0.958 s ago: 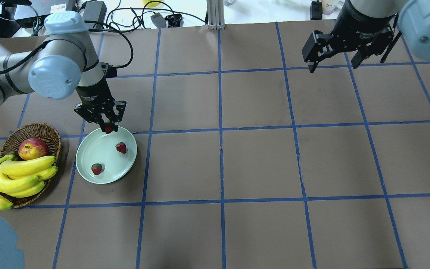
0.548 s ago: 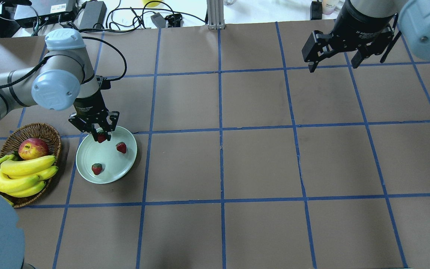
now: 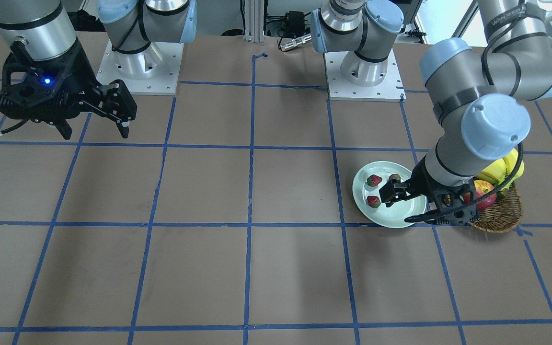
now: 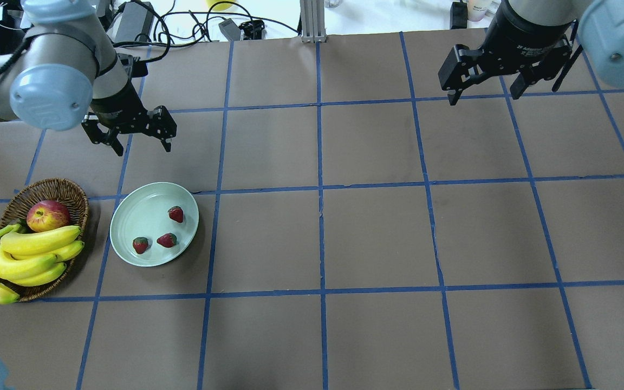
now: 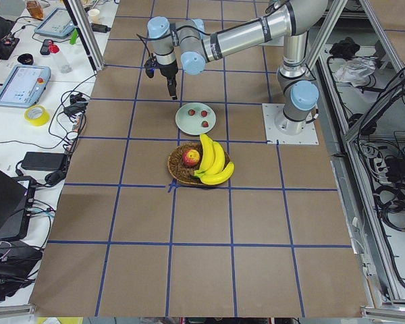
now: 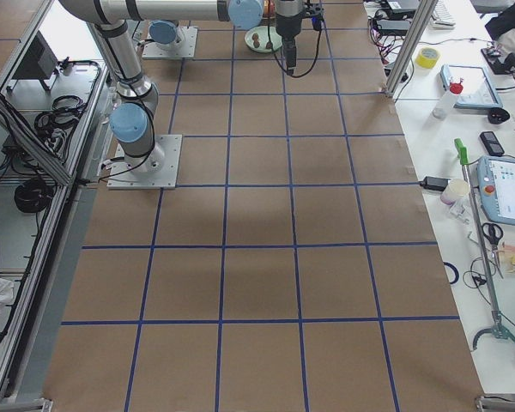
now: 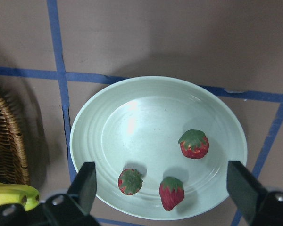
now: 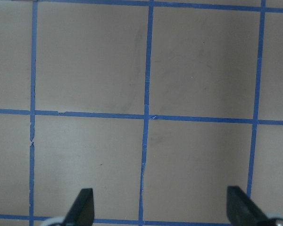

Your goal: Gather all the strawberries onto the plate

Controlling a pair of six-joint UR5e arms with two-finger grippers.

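The pale green plate (image 4: 133,216) sits at the table's left, beside the basket. Three strawberries lie in it: one toward the far right (image 4: 175,214), and two side by side at the near edge (image 4: 140,245) (image 4: 167,240). The left wrist view looks straight down on the plate (image 7: 132,122) and its berries (image 7: 194,143) (image 7: 130,181) (image 7: 171,192). My left gripper (image 4: 142,147) is open and empty, raised behind the plate. Far off at the back right, my right gripper (image 4: 484,97) hangs open over bare table, with its fingers (image 8: 85,207) spread wide.
A brown wicker basket (image 4: 46,187) left of the plate holds a red-yellow apple (image 4: 47,215) and a bunch of bananas (image 4: 25,254). Cables and power bricks (image 4: 138,19) line the far edge. Blue tape squares off the brown tabletop.
My left gripper has opened and let go of the third strawberry, which now lies in the plate near its front. The gripper rose and drew back behind the plate. The right arm stayed still.
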